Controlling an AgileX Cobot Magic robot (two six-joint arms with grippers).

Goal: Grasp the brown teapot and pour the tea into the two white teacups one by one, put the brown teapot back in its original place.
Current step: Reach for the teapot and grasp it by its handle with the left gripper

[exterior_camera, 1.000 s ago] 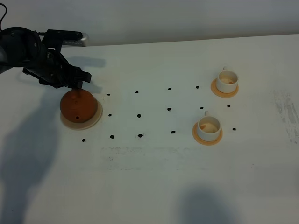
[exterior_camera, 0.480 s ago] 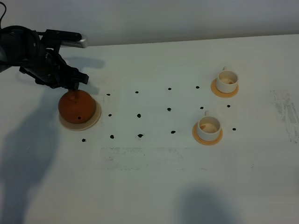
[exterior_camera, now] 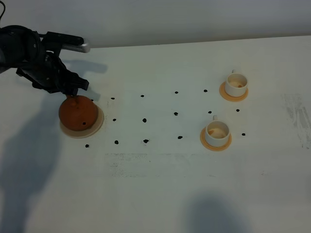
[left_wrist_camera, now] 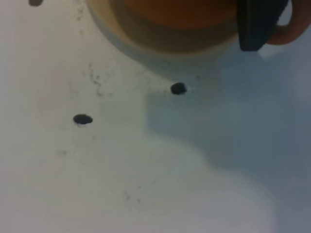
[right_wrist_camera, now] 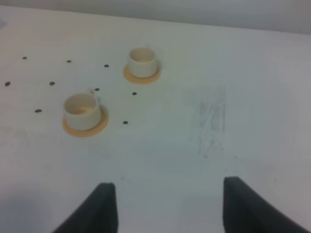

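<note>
Spotted the brown teapot (exterior_camera: 77, 113) at the left, sat on the cream coaster (exterior_camera: 99, 124) or just over it, hard to say which. Pinched at its loop handle (left_wrist_camera: 287, 30) by the left gripper (exterior_camera: 73, 90). Found both white teacups (exterior_camera: 217, 130) (exterior_camera: 236, 83) on orange saucers (exterior_camera: 215, 143) far right. Right gripper (right_wrist_camera: 170, 185) spread wide, holding nothing

Bright, even light from above; big soft shadows on the white table (exterior_camera: 160, 194), lower left and bottom middle of the high view. Left wrist shot's blurry, the brown teapot (left_wrist_camera: 180, 9) just mush. Right wrist's kinda soft.
</note>
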